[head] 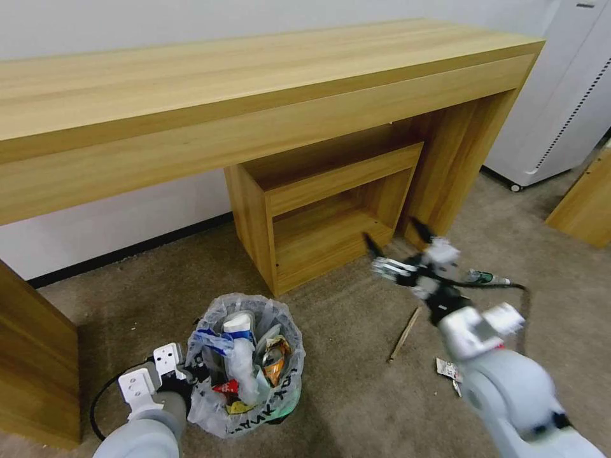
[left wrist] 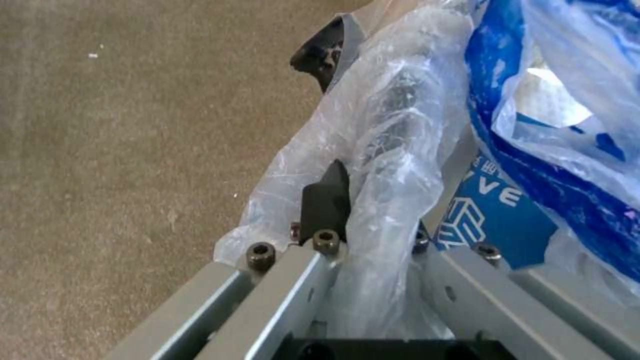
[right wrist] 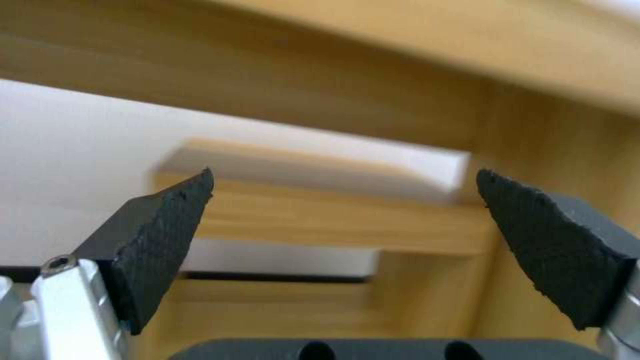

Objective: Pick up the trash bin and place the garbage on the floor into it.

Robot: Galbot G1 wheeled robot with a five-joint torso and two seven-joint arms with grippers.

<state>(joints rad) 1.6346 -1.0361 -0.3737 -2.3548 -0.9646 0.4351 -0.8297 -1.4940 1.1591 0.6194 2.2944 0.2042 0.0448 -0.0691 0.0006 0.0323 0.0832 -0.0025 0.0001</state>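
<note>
"VE" on blue packaging (left wrist: 497, 210)

The bin (head: 251, 369) stands near left on the floor (head: 356, 394), litter inside. Right of it lie a stick (head: 405, 334), a wrapper (head: 447, 368) and a bottle (head: 487, 278). The desk (head: 254, 95) stands behind.

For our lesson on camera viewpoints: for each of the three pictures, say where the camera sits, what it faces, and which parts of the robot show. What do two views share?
Head view: on the head, looking down at the floor, desk, both arms.
Left wrist view: on the left wrist; left gripper clamps the trash bin rim.
Right wrist view: on the right wrist; open right gripper faces the desk.
Shared: head and left wrist views show the bin.
</note>
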